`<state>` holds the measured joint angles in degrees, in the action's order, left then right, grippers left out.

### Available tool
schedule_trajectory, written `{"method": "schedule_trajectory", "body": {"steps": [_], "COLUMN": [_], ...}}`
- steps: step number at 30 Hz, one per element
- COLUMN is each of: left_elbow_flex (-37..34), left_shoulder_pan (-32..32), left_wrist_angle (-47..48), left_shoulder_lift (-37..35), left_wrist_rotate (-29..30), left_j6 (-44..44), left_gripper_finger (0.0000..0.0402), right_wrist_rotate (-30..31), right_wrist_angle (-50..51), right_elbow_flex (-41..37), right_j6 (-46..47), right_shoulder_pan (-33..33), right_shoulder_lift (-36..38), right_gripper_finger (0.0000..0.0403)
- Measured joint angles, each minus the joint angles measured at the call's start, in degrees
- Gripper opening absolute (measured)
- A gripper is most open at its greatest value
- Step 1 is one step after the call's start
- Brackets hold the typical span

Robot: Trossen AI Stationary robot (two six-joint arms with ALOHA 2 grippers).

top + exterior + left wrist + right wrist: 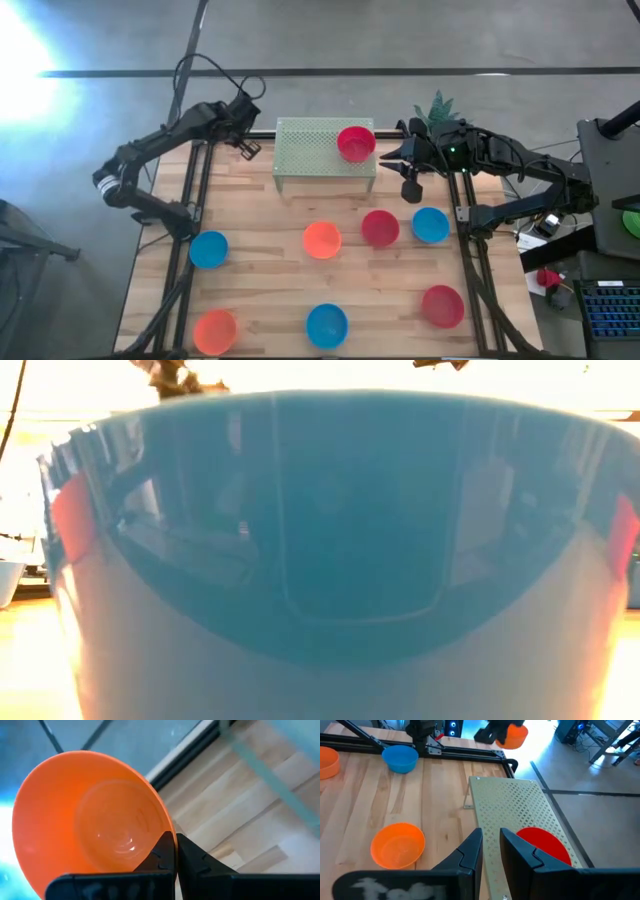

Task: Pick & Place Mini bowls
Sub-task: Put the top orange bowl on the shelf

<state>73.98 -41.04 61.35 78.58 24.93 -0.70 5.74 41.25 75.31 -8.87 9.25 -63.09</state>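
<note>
Orange bowl [90,820], pale-green perforated shelf [310,145]

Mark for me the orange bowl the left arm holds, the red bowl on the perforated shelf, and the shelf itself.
orange bowl [90,820], left wrist view, inside wall.
red bowl [355,143], high view, centre of bowl.
perforated shelf [310,148], high view, bare top surface.

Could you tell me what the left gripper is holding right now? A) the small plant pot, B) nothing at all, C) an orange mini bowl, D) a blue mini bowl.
C: in the left wrist view the left gripper has its jaws shut on the rim of an orange mini bowl, raised off the table.
</note>
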Motion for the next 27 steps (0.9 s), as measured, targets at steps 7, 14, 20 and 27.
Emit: {"method": "schedule_trajectory", "body": {"steps": [7, 14, 20, 27], "left_elbow_flex": [11.2, 17.4, 21.2, 26.1], "left_shoulder_pan": [6.9, 15.6, 21.8, 24.9], "left_wrist_angle": [3.7, 5.0, 4.7, 3.6], "left_shoulder_lift": [2.8, 6.9, 10.9, 17.0], "left_wrist_rotate": [-1.4, -4.1, -6.3, -17.1], "left_j6": [8.0, 14.0, 17.9, 22.5], "left_gripper_finger": [0.0000, 0.0000, 0.0000, 0.0000], "right_wrist_rotate": [0.3, 0.3, 0.4, 0.4], "right_wrist_angle": [0.0, 0.0, 0.0, 0.0], "right_elbow_flex": [0.0, 0.0, 0.0, 0.0], "right_j6": [1.0, 1.3, 1.4, 1.4], "right_shoulder_pan": [0.0, 0.0, 0.0, 0.0], "right_shoulder_lift": [0.0, 0.0, 0.0, 0.0], "right_gripper_finger": [0.0063, 0.0063, 0.0063, 0.0063]}}
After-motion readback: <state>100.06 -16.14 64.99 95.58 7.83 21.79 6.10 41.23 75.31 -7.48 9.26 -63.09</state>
